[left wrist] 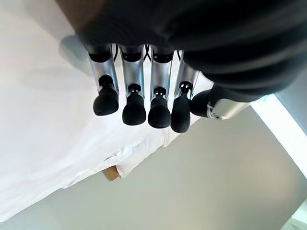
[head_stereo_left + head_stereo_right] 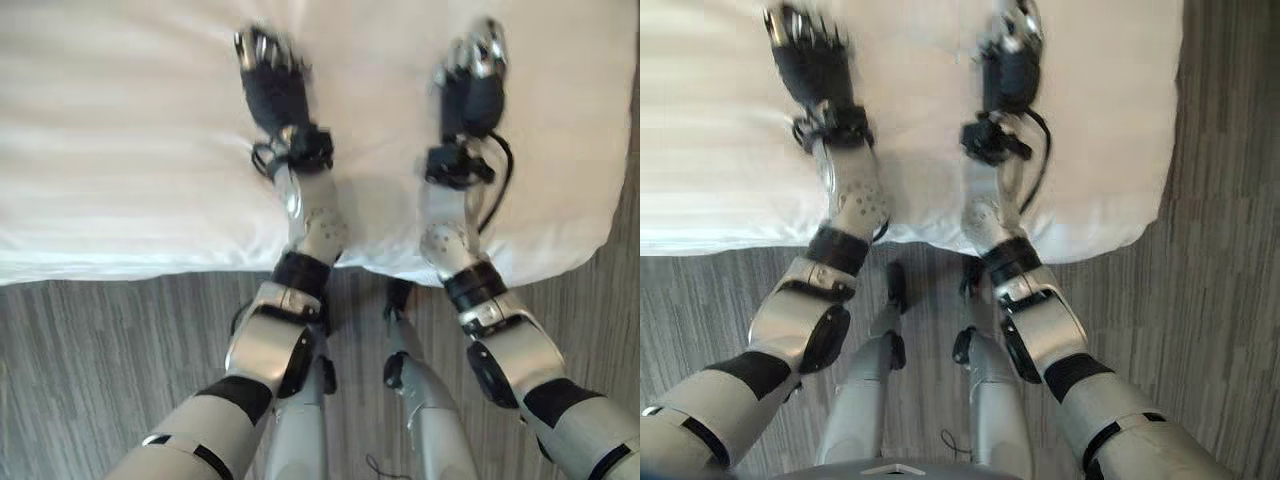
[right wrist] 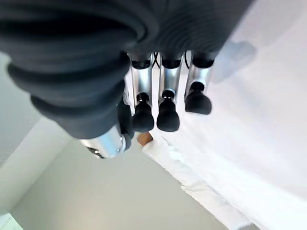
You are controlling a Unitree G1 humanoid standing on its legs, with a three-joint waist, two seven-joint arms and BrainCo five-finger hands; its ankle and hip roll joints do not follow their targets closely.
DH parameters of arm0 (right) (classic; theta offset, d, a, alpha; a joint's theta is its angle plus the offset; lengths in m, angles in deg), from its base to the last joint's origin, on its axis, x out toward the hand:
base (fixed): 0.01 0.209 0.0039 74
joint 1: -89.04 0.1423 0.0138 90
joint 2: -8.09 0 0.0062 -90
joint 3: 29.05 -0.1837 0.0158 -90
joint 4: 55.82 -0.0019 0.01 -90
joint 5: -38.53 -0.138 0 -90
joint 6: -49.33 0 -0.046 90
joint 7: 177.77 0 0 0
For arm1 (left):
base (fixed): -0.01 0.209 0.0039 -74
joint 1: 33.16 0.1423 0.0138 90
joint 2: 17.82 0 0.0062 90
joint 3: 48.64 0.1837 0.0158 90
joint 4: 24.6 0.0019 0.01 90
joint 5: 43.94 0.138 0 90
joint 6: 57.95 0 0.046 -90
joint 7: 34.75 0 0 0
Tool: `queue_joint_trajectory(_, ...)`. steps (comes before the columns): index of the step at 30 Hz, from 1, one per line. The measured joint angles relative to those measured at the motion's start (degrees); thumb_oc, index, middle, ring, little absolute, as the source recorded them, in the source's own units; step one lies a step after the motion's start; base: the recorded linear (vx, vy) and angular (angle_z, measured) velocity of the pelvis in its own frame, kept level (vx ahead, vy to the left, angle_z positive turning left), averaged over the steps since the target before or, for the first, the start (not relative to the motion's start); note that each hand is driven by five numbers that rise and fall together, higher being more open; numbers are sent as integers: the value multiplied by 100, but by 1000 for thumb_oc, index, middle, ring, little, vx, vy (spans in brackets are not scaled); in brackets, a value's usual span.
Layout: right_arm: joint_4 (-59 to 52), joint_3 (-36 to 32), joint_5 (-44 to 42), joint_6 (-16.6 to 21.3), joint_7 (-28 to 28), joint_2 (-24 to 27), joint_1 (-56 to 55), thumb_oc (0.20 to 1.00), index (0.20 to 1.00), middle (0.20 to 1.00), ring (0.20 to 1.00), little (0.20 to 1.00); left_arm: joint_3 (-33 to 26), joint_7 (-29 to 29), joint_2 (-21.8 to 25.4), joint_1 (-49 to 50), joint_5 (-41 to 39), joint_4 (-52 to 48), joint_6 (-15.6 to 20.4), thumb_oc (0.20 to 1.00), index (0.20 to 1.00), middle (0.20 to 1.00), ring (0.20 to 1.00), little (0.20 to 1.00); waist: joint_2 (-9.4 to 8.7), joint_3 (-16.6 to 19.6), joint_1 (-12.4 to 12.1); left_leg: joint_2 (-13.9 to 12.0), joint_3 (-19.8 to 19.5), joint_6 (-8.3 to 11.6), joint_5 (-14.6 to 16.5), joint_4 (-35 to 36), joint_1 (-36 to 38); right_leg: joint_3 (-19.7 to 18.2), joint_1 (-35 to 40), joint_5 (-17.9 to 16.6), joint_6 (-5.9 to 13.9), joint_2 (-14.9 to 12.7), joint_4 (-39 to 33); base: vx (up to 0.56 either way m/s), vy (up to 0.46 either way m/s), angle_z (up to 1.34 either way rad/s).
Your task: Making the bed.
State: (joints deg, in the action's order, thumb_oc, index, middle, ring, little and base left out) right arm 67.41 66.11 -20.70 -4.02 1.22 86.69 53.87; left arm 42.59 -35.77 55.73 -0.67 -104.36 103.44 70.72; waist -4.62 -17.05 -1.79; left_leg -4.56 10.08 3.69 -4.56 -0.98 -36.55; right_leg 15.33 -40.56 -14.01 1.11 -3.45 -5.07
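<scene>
A white duvet [image 2: 120, 150] covers the bed and lies mostly smooth, with faint creases running across it. Both my arms reach out over it. My left hand [image 2: 272, 80] hovers palm up above the cover, its fingers [image 1: 134, 103] relaxed and holding nothing. My right hand [image 2: 475, 75] hovers beside it, nearer the bed's right corner, and its fingers [image 3: 168, 112] also hang loose and empty. In the wrist views the white bedding [image 1: 43, 129] stretches away toward the far end of the bed.
The bed's near edge [image 2: 150, 262] runs across in front of me, with its rounded corner [image 2: 590, 240] at the right. Grey wood-pattern floor [image 2: 100, 360] lies below and to the right. A small wooden part [image 1: 111, 173] and a pale wall [image 1: 216, 182] show beyond the bed.
</scene>
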Motion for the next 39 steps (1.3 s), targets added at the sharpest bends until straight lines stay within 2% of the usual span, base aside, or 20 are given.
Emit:
queue_joint_trajectory(1,-208,-271,-45,-88,148,206,-394,200,200,200,200,200,-39,-181,-42,284,48,-3,-161,200,200,200,200,200,0,1,-72,4,10,-6,25,2,127,-21,108,31,43,-3,16,70,-104,-5)
queue_joint_trajectory(3,-229,-695,-307,-161,370,777,-1266,200,200,200,200,200,-65,-478,-7,1001,83,-45,-244,200,200,200,200,200,11,7,-164,10,11,-12,57,112,517,-39,455,66,72,1,-7,113,-91,-5)
queue_joint_trajectory(6,102,-1585,-682,-546,644,1575,-2924,200,200,200,200,200,-174,-788,406,2180,377,-30,-431,200,200,200,200,200,101,64,-171,17,33,-12,94,394,1240,-48,1061,279,247,20,-40,111,-66,-7)
queue_joint_trajectory(8,56,-2252,-703,-636,553,1941,-4092,200,200,200,200,200,-573,-828,726,2941,560,-39,-428,200,200,200,200,200,265,131,-82,26,100,-13,111,572,1597,-92,1299,363,217,45,-54,126,-2,-24)
queue_joint_trajectory(11,-438,-2451,-326,-598,328,2283,-4817,200,200,200,200,200,-1226,-754,1096,3737,562,-13,-457,200,200,200,200,200,458,169,132,-2,120,34,143,624,1845,-247,1488,382,206,83,-57,62,7,-35)
queue_joint_trajectory(12,-911,-2400,107,-637,209,2447,-5043,238,238,238,238,238,-1476,-517,1279,4095,576,-1,-530,1000,1000,1000,1000,1000,592,171,183,-33,106,56,179,651,1948,-280,1564,382,203,125,-57,121,-2,-19)
queue_joint_trajectory(13,-1091,-2342,243,-634,175,2498,-5111,495,495,495,495,495,-1571,-383,1303,4224,575,12,-558,1000,1000,1000,1000,1000,632,169,185,-46,103,58,180,648,1980,-278,1595,384,203,139,-58,80,7,-3)
queue_joint_trajectory(14,-1379,-2145,553,-711,80,2636,-5106,1000,1000,1000,1000,1000,-1795,-6,1390,4554,656,16,-679,1000,1000,1000,1000,1000,732,180,173,-75,32,63,180,652,2067,-219,1694,403,174,159,-57,69,11,11)
queue_joint_trajectory(15,-1452,-2077,601,-748,74,2664,-5096,1000,1000,1000,1000,1000,-1816,74,1420,4622,686,19,-703,1000,1000,1000,1000,1000,743,185,170,-82,22,62,178,643,2088,-212,1707,403,171,165,-57,22,3,30)
queue_joint_trajectory(17,-1650,-1466,1272,-978,58,2991,-4886,1000,1000,1000,1000,1000,-1941,632,1507,5212,967,-394,-848,1000,1000,1000,1000,1000,894,176,-75,-105,-151,52,132,619,2311,13,2027,456,111,152,-60,64,-21,47)
queue_joint_trajectory(19,-1531,-842,1710,-1373,8,3144,-4313,1000,1000,1000,1000,1000,-1436,1002,1805,5681,1732,-1224,-951,1000,1000,1000,1000,1000,1019,185,-400,-106,-340,57,139,633,2528,192,2359,511,44,125,-61,42,-7,58)
queue_joint_trajectory(20,-1506,-591,1951,-1485,29,3174,-4057,1000,1000,1000,1000,1000,-1075,1077,1964,5833,2287,-1626,-971,1000,1000,1000,1000,1000,1104,215,-569,-100,-459,60,140,616,2633,299,2502,557,73,104,-66,37,-18,75)
queue_joint_trajectory(23,-1442,92,2340,-1812,71,2642,-3296,1000,1000,1000,1000,1000,-316,1285,2073,5942,3748,-2565,-1327,1000,1000,1000,1000,1000,1369,348,-1040,-97,-507,46,102,622,2731,641,2798,606,74,-3,-62,72,-18,66)
queue_joint_trajectory(26,-1472,713,2750,-2041,135,1731,-3371,1000,1000,1000,1000,1000,593,1295,2085,5981,5052,-3449,-1590,1000,1000,1000,1000,1000,1404,394,-1291,-10,-720,21,45,622,2911,857,3101,675,107,-115,-59,70,-16,47)
queue_joint_trajectory(28,-1531,958,2776,-2172,201,1307,-3722,1000,1000,1000,1000,1000,1010,1282,2037,5988,5395,-3635,-1622,1000,1000,1000,1000,1000,1407,438,-1297,72,-798,14,45,621,2990,967,3246,712,156,-200,-57,57,-13,30)
queue_joint_trajectory(31,-1539,1314,2560,-2311,432,1165,-4451,1000,1000,1000,1000,1000,1337,1337,1830,5920,5528,-3495,-1678,1000,1000,1000,1000,1000,1360,493,-1265,189,-843,2,53,622,3134,1018,3434,718,192,-322,-59,40,-17,13)
queue_joint_trajectory(36,-1410,1798,1847,-2517,744,1069,-5229,1000,1000,1000,1000,1000,1946,1598,1441,5620,5624,-2854,-1750,1000,1000,1000,1000,1000,994,800,-1066,221,-930,21,91,623,3399,1104,3746,820,336,-355,-65,33,-24,10)
queue_joint_trajectory(38,-1406,1848,1647,-2524,814,1021,-5334,1000,1000,1000,1000,1000,2175,1676,1291,5493,5624,-2628,-1815,1000,1000,1000,1000,1000,918,873,-1080,195,-925,18,134,624,3470,1096,3805,844,339,-328,-64,18,-2,-6)
queue_joint_trajectory(39,-1406,1920,1592,-2545,856,1005,-5371,1000,1000,1000,1000,1000,2302,1693,1243,5476,5625,-2556,-1815,1000,1000,1000,1000,1000,853,935,-1012,180,-916,19,170,624,3477,1069,3790,844,336,-313,-64,32,-6,-10)
